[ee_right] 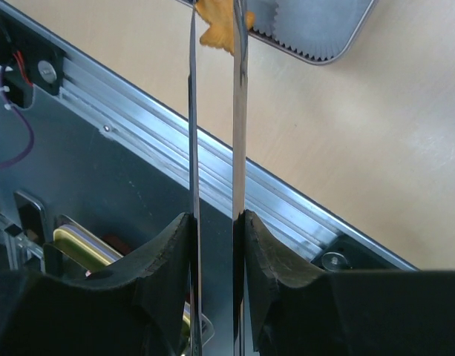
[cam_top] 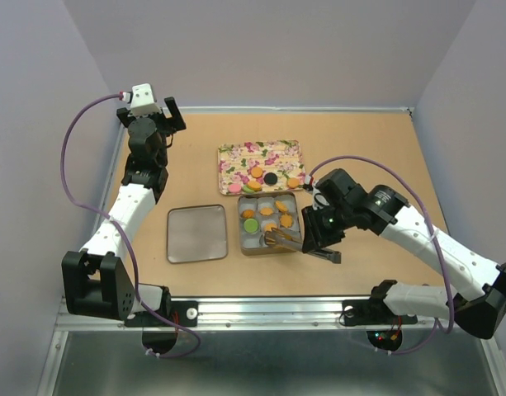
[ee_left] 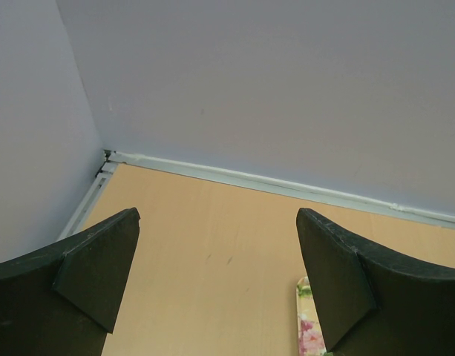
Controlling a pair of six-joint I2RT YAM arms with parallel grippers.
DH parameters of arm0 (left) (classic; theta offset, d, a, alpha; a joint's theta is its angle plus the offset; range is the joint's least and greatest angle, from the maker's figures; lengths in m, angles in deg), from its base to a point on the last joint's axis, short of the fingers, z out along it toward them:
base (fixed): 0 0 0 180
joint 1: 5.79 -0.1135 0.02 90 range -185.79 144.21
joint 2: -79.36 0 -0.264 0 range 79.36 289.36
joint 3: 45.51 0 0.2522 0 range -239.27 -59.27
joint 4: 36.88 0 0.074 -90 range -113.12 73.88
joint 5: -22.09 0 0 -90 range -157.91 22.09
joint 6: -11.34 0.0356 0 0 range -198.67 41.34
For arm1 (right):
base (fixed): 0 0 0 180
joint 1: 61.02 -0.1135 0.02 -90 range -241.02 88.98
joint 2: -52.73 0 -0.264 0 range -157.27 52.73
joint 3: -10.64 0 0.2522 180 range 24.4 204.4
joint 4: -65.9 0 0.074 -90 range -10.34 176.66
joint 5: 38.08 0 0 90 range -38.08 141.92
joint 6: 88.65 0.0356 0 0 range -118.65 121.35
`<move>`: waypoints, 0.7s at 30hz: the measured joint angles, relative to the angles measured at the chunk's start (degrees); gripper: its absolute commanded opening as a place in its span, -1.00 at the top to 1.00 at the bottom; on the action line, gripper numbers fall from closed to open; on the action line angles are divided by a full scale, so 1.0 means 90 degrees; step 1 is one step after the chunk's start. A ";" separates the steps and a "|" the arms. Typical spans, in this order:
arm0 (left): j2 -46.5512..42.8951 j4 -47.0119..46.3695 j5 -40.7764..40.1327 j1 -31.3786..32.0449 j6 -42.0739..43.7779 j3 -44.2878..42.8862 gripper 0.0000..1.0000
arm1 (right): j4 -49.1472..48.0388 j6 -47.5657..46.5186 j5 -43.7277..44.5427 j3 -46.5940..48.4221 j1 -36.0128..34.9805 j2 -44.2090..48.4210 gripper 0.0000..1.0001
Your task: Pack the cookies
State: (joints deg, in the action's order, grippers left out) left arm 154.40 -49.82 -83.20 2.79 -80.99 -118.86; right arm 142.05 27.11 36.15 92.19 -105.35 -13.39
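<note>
Tongs (ee_right: 240, 111) sit clamped in my right gripper (ee_right: 216, 241), pinching an orange cookie (ee_right: 214, 33) at the near edge of the tin (cam_top: 241, 223), 6 o'clock of the floral tray (cam_top: 236, 157); more cookies (cam_top: 257, 172) lie in both; my left gripper (ee_left: 218, 215) gapes empty at 10 o'clock

One floral tray (cam_top: 236, 157), one open tin (cam_top: 251, 244), one separate lid (cam_top: 196, 234), one pair of tongs (ee_right: 240, 111), and roughly a dozen cookies (cam_top: 257, 172): one dark, one pink, two green, the rest orange.
</note>
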 measured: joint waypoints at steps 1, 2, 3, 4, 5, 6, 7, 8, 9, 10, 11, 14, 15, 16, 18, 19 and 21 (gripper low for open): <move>0.0000 0.0000 -0.0002 0.0000 0.0002 0.0000 -0.97 | -0.0010 0.0005 -0.0019 -0.0097 0.0000 0.0000 0.36; 0.0000 0.0000 -0.0002 0.0000 0.0002 0.0000 -0.97 | -0.0017 0.0017 -0.0032 -0.0177 0.0000 0.0000 0.36; 0.0000 0.0000 -0.0007 0.0000 0.0002 0.0000 -0.97 | -0.0032 0.0017 -0.0034 -0.0231 0.0000 -0.0002 0.36; 0.0000 0.0000 -0.0015 -0.0002 0.0002 0.0000 -0.97 | -0.0041 0.0022 -0.0034 -0.0279 0.0000 -0.0002 0.36; 0.0000 0.0000 -0.0019 0.0000 0.0005 0.0000 -0.97 | -0.0070 0.0022 -0.0034 -0.0316 0.0000 -0.0007 0.36; 0.0000 0.0000 -0.0019 0.0000 0.0005 0.0000 -0.97 | -0.0090 0.0022 -0.0034 -0.0335 0.0000 -0.0017 0.36; 0.0000 0.0000 -0.0019 0.0000 0.0005 0.0000 -0.97 | -0.0109 0.0022 -0.0032 -0.0338 0.0000 -0.0039 0.36; 0.0000 0.0000 -0.0019 0.0000 0.0005 0.0000 -0.97 | -0.0131 0.0022 -0.0027 -0.0338 0.0000 -0.0053 0.36; 0.0000 0.0000 -0.0019 0.0000 0.0005 0.0000 -0.97 | -0.0158 0.0022 -0.0012 -0.0338 0.0000 -0.0075 0.36; 0.0000 0.0000 -0.0022 0.0000 0.0005 0.0000 -0.97 | -0.0172 0.0022 -0.0007 -0.0338 0.0000 -0.0104 0.36; 0.0000 0.0000 -0.0022 0.0000 0.0005 0.0000 -0.97 | -0.0185 0.0022 0.0005 -0.0338 0.0000 -0.0126 0.36; 0.0000 0.0000 -0.0022 0.0000 0.0010 0.0000 -0.97 | -0.0243 0.0019 0.0041 -0.0338 0.0000 -0.0211 0.36; 0.0000 0.0000 -0.0024 0.0000 0.0012 0.0000 -0.97 | -0.0274 0.0017 0.0051 -0.0338 0.0000 -0.0250 0.36; 0.0000 0.0000 -0.0022 0.0002 0.0015 0.0000 -0.97 | -0.0299 0.0005 0.0061 -0.0338 0.0000 -0.0284 0.34; 0.0000 0.0000 -0.0024 0.0002 0.0019 0.0000 -0.97 | -0.0321 -0.0005 0.0085 -0.0338 0.0000 -0.0335 0.32; 0.0000 0.0000 -0.0024 0.0002 0.0019 0.0000 -0.97 | -0.0323 -0.0012 0.0102 -0.0338 0.0000 -0.0367 0.30; 0.0000 0.0000 -0.0027 0.0005 0.0022 0.0000 -0.97 | -0.0323 -0.0029 0.0126 -0.0338 0.0000 -0.0410 0.27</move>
State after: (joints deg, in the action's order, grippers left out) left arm 154.40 -49.82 -83.44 2.83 -80.80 -118.86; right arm 139.15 26.85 37.29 89.15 -105.35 -17.09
